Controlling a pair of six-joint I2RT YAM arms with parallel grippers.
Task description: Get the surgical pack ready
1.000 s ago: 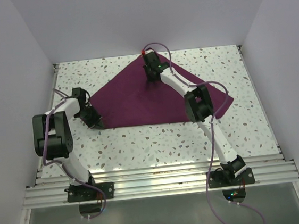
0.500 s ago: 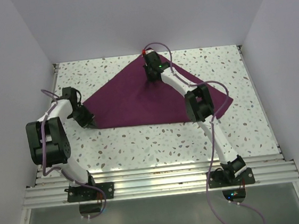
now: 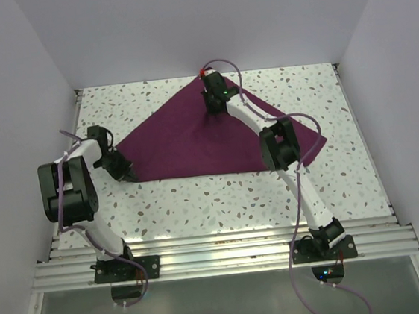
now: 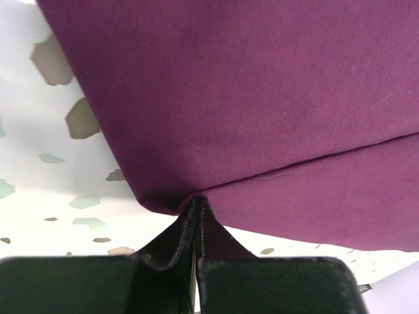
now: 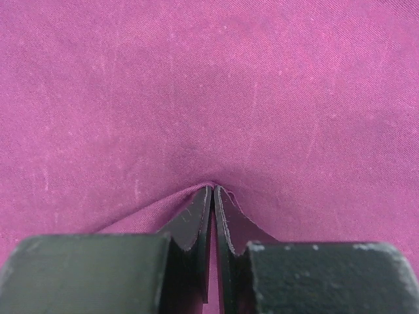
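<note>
The surgical pack (image 3: 185,141) is a deep purple cloth lying flat as a wide triangle on the speckled table. My left gripper (image 3: 124,172) sits at its left corner, shut on the folded edge. In the left wrist view the cloth (image 4: 262,98) bunches right at the closed tips of the left gripper (image 4: 195,203). My right gripper (image 3: 212,114) presses down near the cloth's far point. Its wrist view shows a small pucker of cloth (image 5: 196,78) pinched at the right gripper (image 5: 213,190), with only a thin slit between the fingers.
The right arm's elbow (image 3: 279,143) hangs over the cloth's right corner. White walls close in the table (image 3: 222,201) at the left, right and back. An aluminium rail (image 3: 219,250) runs along the near edge by the arm bases.
My left gripper has moved left, drawing the cloth's left corner outward. The right arm has stayed in place.
</note>
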